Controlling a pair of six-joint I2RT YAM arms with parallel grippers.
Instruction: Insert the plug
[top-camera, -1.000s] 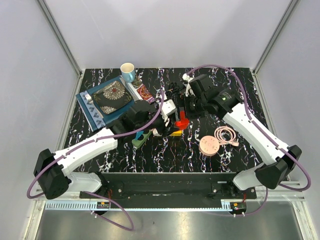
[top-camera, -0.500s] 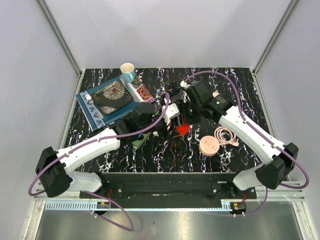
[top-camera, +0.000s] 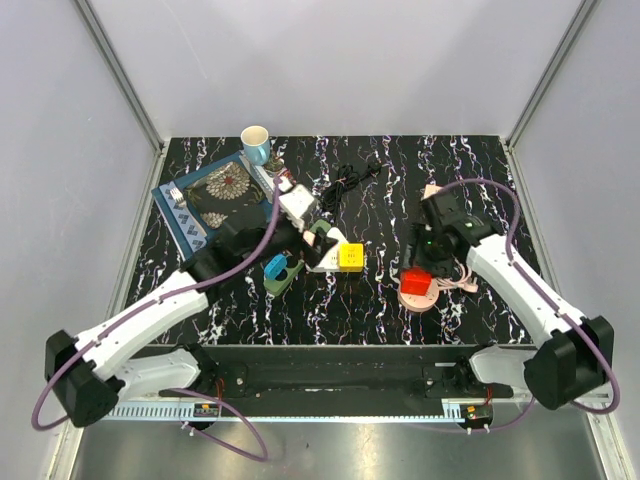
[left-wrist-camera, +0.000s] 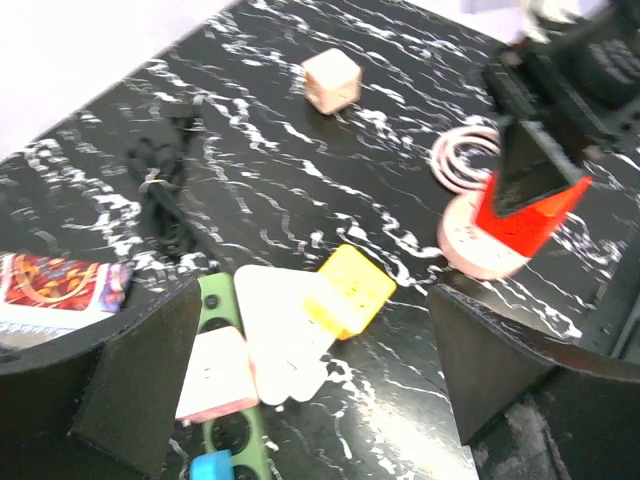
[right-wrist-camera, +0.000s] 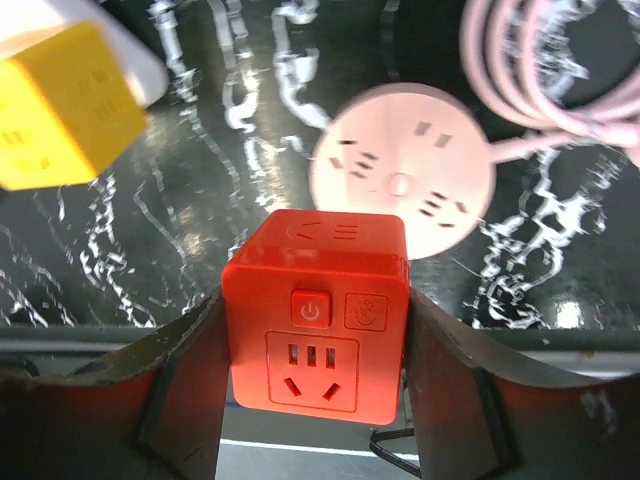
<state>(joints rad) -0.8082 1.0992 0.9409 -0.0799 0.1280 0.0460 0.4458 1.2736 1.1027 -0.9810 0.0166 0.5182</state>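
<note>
Between the fingers of the right gripper (right-wrist-camera: 318, 345): we see the red cube-shaped plastic plug adapter (right-wrist-camera: 315, 310), its button and socket face turned toward the wrist camera.
State of the right gripper: closed on the red adapter, one finger pressed to each flank.
Just beyond the right gripper: the pink round plastic socket hub (right-wrist-camera: 400, 180) lies flat on the black marbled tabletop (top-camera: 370, 310). From above, the red adapter overlaps the hub's far edge, and we cannot tell whether the two touch.
Beside the hub, on the right gripper's outer side: a coiled pink cable (top-camera: 455, 272), joined to the hub.
State of the left gripper (left-wrist-camera: 315, 375): we find it wide open, nothing between its fingers, held above the table.
Under the left gripper: a white plastic power strip (left-wrist-camera: 275, 320) with a yellow cube-shaped adapter (left-wrist-camera: 350, 290) touching its edge. A green power strip (left-wrist-camera: 225, 440) lies alongside, carrying a blue plug (top-camera: 275, 266).
Beyond the left gripper: a tangled black cord (left-wrist-camera: 160, 190) and a small pale pink cube (left-wrist-camera: 331, 79), well apart from each other.
</note>
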